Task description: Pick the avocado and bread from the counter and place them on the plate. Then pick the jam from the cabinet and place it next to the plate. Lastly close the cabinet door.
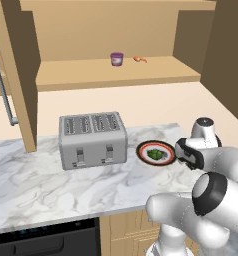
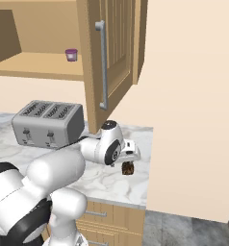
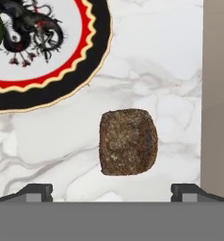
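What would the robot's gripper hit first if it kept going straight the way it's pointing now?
Probably the small dark brown blocky bread chunk on the white marble counter, centred between the open gripper tips; depth is unclear.

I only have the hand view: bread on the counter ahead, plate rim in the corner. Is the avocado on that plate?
Observer: Yes, the avocado lies on the plate, right of the toaster.
Operator: Where is the jam?
Observer: The jam stands on the cabinet shelf, with a small orange thing to its right.
Operator: And the door?
Observer: The cabinet door stands open.
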Controlling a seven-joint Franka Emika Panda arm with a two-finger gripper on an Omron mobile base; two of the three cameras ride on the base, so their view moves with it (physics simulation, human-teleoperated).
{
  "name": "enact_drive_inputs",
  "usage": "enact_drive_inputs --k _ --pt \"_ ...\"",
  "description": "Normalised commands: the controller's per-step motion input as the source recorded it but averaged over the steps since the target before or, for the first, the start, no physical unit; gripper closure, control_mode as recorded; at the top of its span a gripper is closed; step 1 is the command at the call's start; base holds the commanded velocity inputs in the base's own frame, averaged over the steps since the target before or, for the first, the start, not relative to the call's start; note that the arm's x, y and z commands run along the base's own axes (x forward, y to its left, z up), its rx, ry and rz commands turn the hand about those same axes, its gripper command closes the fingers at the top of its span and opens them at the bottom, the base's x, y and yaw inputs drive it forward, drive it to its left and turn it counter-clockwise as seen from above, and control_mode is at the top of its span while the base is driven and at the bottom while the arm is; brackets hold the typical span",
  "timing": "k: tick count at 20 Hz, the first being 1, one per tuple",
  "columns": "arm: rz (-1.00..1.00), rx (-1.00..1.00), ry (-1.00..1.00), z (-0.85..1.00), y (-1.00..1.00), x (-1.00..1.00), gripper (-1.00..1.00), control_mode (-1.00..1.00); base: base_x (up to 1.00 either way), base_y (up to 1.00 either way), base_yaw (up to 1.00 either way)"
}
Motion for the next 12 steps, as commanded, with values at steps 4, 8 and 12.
enact_drive_inputs --k 4,8,12 --pt "0.03 0.00 0.03 -0.03 -0.06 0.14 -1.00 -1.00 0.00 0.00 0.00" --pt "0.03 0.00 0.03 -0.05 -0.05 0.09 -1.00 -1.00 0.00 0.00 0.00" --pt "0.03 0.00 0.03 -0.07 -0.05 0.06 -1.00 -1.00 0.00 0.00 0.00"
